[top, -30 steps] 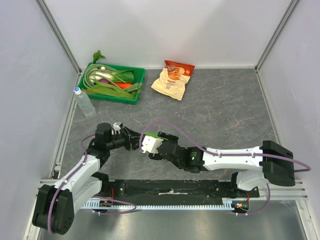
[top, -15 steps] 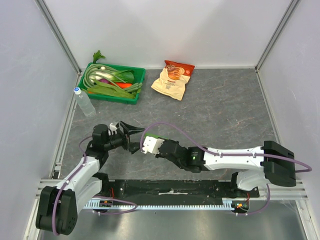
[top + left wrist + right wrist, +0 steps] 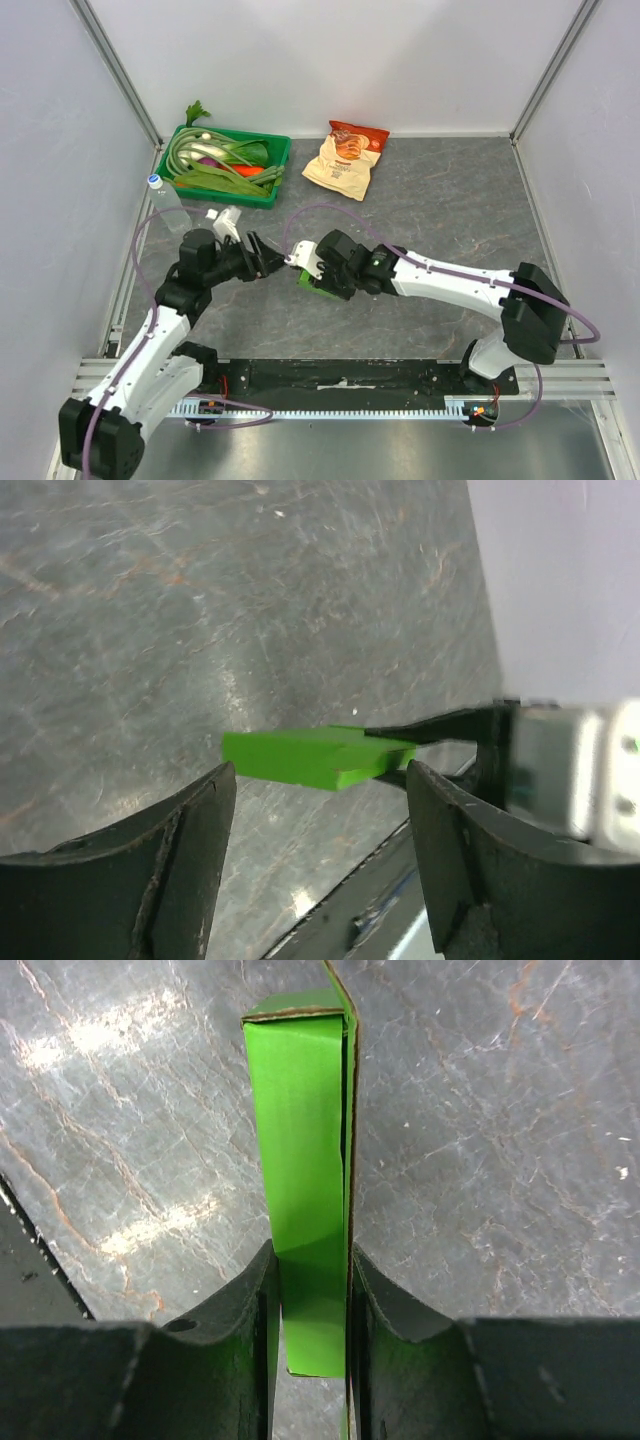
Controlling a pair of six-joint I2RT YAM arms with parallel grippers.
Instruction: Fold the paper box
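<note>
The paper box (image 3: 311,283) is a flat, bright lime-green cardboard piece held above the grey table. My right gripper (image 3: 316,272) is shut on it. In the right wrist view the box (image 3: 303,1150) stands edge-on between the two fingers of that gripper (image 3: 312,1260), with a thin flap along its right side. My left gripper (image 3: 266,258) is just left of the box, open and apart from it. Its wrist view shows the box (image 3: 300,756) floating ahead of the spread jaws of the left gripper (image 3: 320,802), with the right gripper's fingers (image 3: 440,725) clamped on the box's far end.
A dark green tray of vegetables (image 3: 272,192) sits at the back left, a clear water bottle (image 3: 168,206) beside it. A beige-and-red snack bag (image 3: 346,158) lies at the back centre. White walls close in three sides. A black rail (image 3: 340,376) runs along the near edge.
The left gripper opened and let go of the box, drawing back left. The right gripper closed on the box.
</note>
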